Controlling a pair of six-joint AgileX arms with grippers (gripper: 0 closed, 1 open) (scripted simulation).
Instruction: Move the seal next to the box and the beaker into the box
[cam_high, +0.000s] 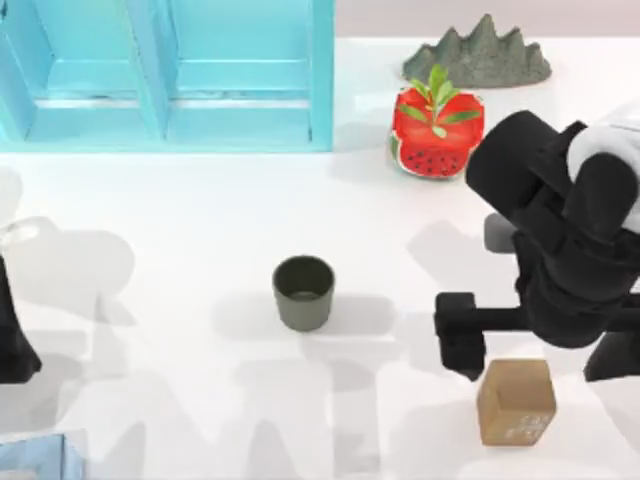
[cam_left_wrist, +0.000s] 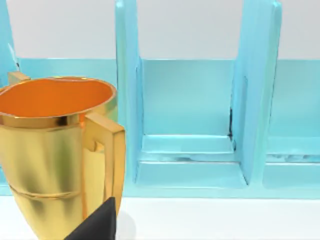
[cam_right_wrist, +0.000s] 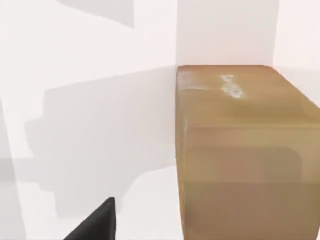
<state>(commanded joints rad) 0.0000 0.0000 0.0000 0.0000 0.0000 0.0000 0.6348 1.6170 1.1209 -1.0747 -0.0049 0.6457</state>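
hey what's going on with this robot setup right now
The right arm is reaching over the near right part of the table, its right gripper just beside the seal, a tan block resting on the table and not gripped. The beaker stands upright near the middle, untouched. The blue box sits at the far left. The left arm is parked at the left edge, its wrist camera facing a gold mug in front of the box. A watermelon-patterned pot stands at the far right.
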